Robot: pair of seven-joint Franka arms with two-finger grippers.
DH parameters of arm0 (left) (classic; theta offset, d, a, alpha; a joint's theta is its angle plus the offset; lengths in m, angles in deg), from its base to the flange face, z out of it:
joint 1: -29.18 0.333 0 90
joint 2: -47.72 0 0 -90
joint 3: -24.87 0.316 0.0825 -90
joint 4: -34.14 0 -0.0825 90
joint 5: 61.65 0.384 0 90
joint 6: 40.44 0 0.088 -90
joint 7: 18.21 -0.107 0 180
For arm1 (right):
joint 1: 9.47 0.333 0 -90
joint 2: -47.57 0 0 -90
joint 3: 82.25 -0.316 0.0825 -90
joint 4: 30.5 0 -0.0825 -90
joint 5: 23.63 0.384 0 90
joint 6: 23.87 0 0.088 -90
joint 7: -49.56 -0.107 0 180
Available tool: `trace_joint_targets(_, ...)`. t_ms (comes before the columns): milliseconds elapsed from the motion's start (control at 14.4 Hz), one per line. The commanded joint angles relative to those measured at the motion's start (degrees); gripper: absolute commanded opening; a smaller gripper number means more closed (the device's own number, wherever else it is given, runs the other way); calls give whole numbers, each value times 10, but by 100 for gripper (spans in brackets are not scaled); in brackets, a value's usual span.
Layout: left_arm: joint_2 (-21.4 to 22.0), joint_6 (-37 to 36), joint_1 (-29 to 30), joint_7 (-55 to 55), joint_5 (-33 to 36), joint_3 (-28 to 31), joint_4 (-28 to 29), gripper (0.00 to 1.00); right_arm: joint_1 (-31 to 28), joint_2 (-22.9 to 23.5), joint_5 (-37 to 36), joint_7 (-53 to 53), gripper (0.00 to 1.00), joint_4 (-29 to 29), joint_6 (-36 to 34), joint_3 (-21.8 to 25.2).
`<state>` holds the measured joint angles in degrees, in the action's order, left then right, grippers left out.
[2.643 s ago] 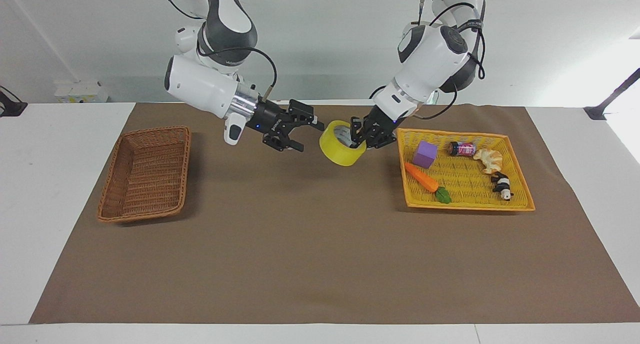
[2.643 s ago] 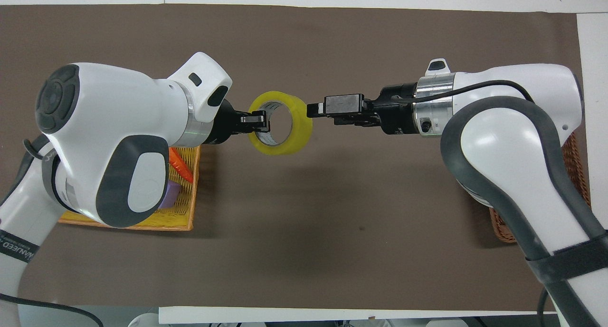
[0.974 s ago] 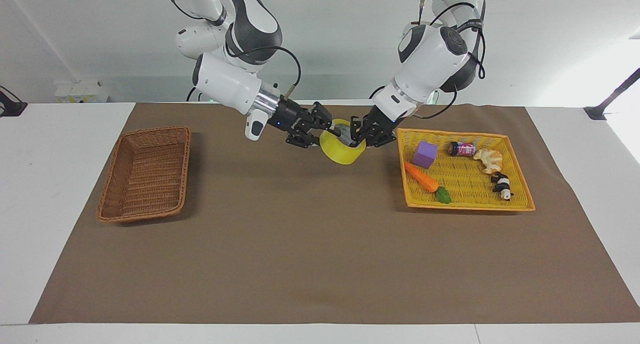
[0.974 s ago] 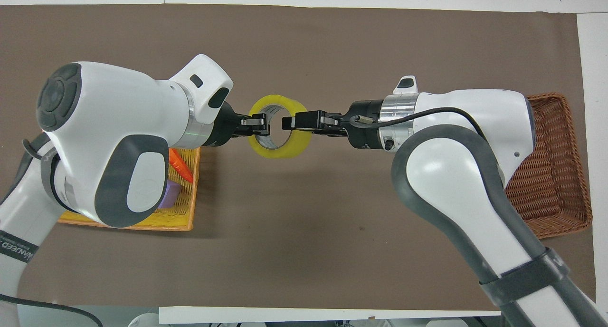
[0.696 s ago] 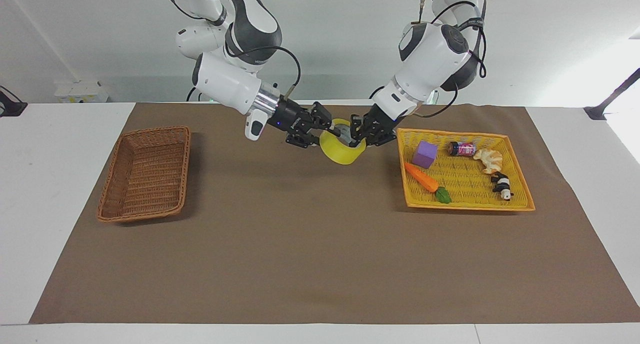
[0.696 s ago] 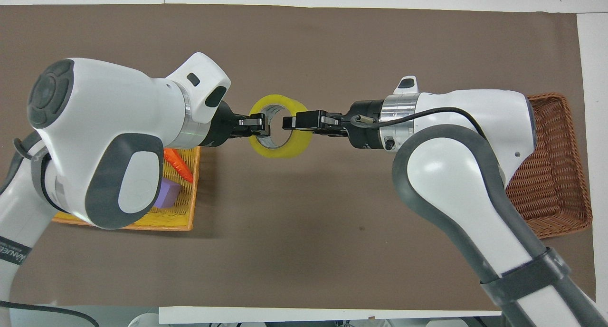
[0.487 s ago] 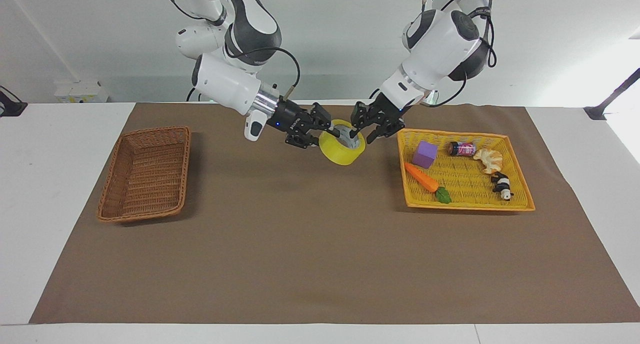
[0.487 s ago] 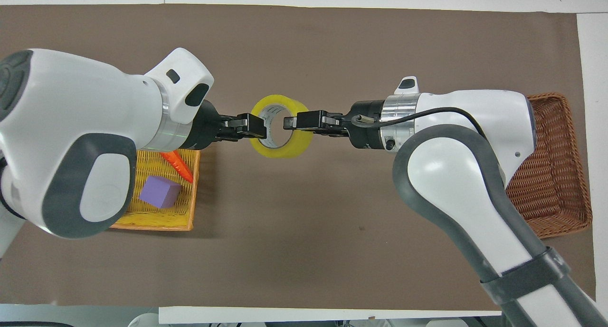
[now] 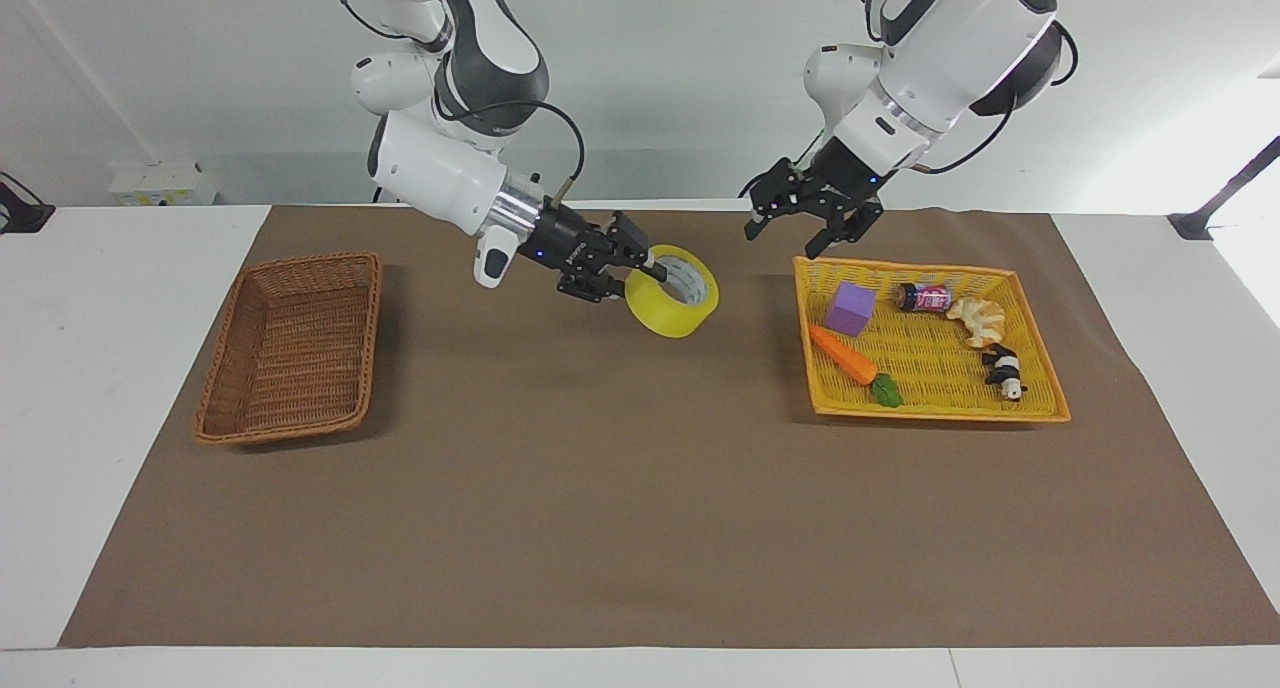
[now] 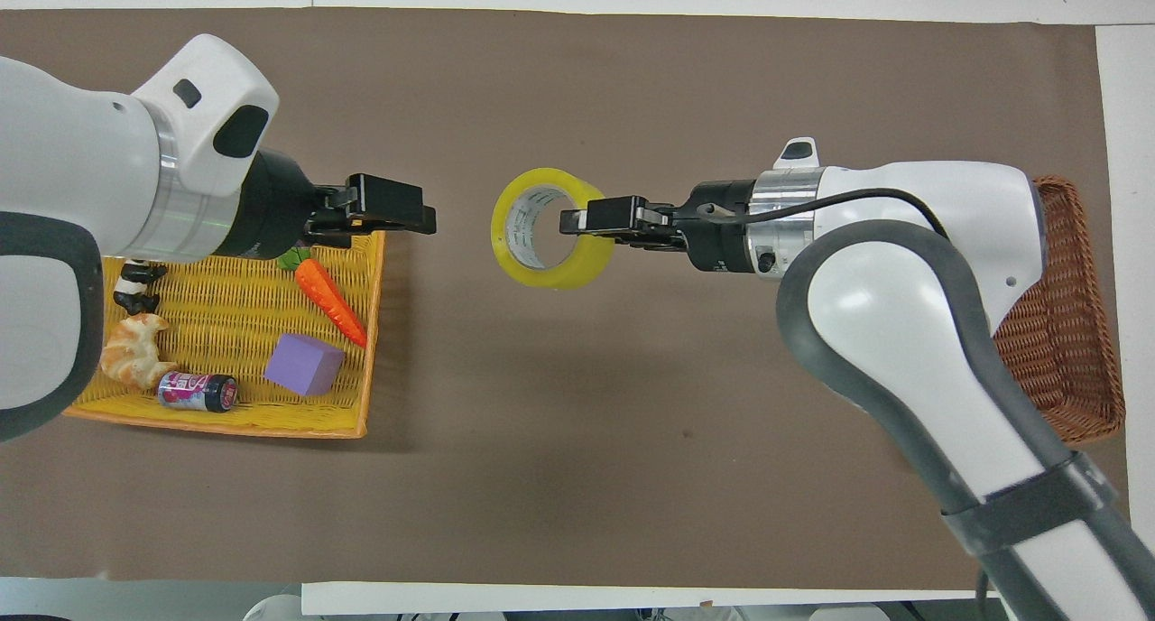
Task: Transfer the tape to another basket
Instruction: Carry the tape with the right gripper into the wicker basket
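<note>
Brown matting covers the desk point(image 9: 600, 528), where the right hand point(image 9: 650, 265) pinches the tape point(image 9: 672, 291) at centre frame, seemingly airborne, and the left hand point(image 9: 812, 223) hangs spread upper right.

Our right gripper point(image 9: 655, 268) is clamped on the rim of the wide yellow tape roll point(image 9: 674, 303) and holds it in the air, the forearm slanting downward. Our left gripper point(image 9: 800, 230) hangs higher — fingers spread, nothing between them, wrist angled downward.

Right gripper point(image 10: 570, 221) clamps tape point(image 10: 548, 228); left gripper point(image 10: 424, 217) apart, empty.
</note>
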<state>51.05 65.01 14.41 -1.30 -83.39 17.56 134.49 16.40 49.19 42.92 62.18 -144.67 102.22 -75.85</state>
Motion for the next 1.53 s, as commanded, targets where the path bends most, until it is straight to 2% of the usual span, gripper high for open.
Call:
trace_joint_targets(0, 2, -61, 65, -44, 43, -2, -8, 100, -78, -21, 4, 35, 0, -11, -78, -2)
trace_joint_targets(209, 9, -105, 138, -171, 72, -2, -4, 100, -194, -33, -13, 70, 0, -28, -177, -2)
trace_joint_targets(348, 10, -103, 158, -179, 103, -2, -2, 100, -286, -31, -73, 86, 0, -28, -261, -2)
trace_joint_targets(487, 10, -105, 174, -177, 142, -2, -3, 100, -385, -7, -105, 163, 0, -24, -340, -2)
trace_joint_targets(696, 10, -101, 185, -175, 146, -2, -2, 100, -475, 13, -221, 209, 0, 10, -374, -2)
trace_joint_targets(835, 10, -100, 187, -175, 146, -2, -2, 100, -528, 39, -229, 227, 0, 12, -412, -2)
trace_joint_targets(974, 10, -106, 206, -174, 147, -1, -2, 100, -544, 61, -272, 279, 0, 26, -413, -2)
trace_joint_targets(1183, 19, -125, 238, -177, 150, 0, 10, 100, -565, 118, -317, 380, 0, 45, -408, -1)
trace_joint_targets(1461, 20, -127, 246, -179, 206, 0, -2, 100, -573, 137, -354, 415, 0, 56, -394, -1)
